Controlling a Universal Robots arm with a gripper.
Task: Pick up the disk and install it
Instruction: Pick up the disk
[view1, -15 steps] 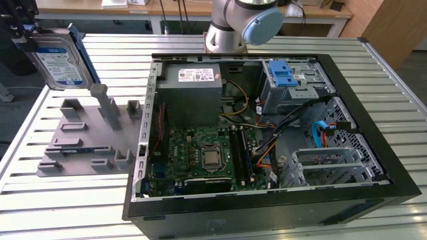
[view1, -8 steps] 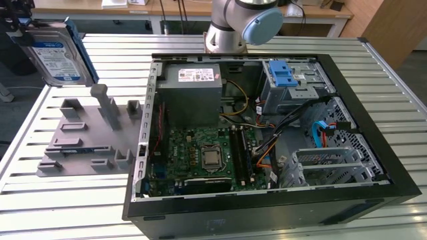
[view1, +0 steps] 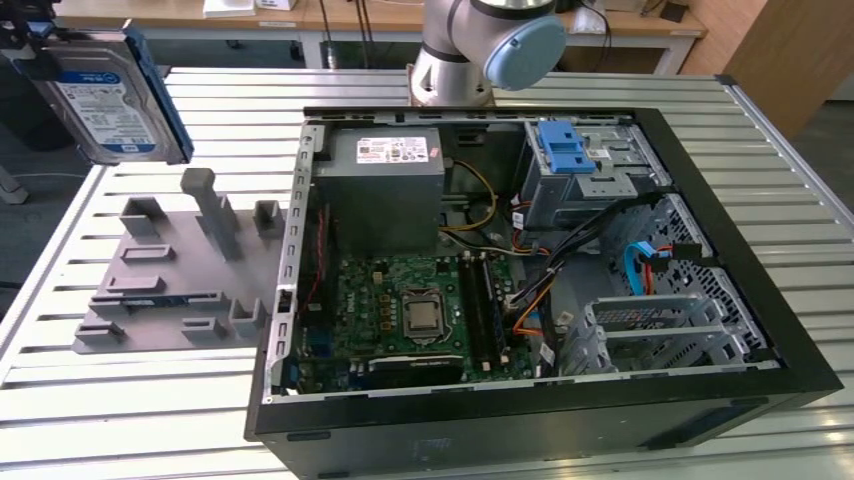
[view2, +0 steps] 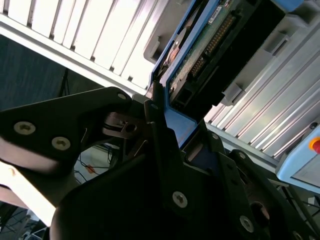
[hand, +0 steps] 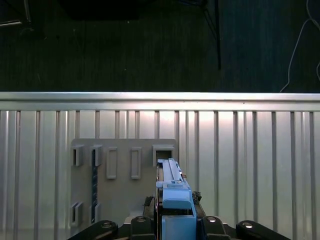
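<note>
tool (hand: 175, 206) grips disk (view1: 114, 95) above table (view1: 134, 400)

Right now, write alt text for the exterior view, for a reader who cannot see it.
The gripper holds the disk in the air at the exterior view's left, above a grey fixture. Toward the exterior view's right an open computer case lies on a slatted table, with the arm's base beyond it.
</note>
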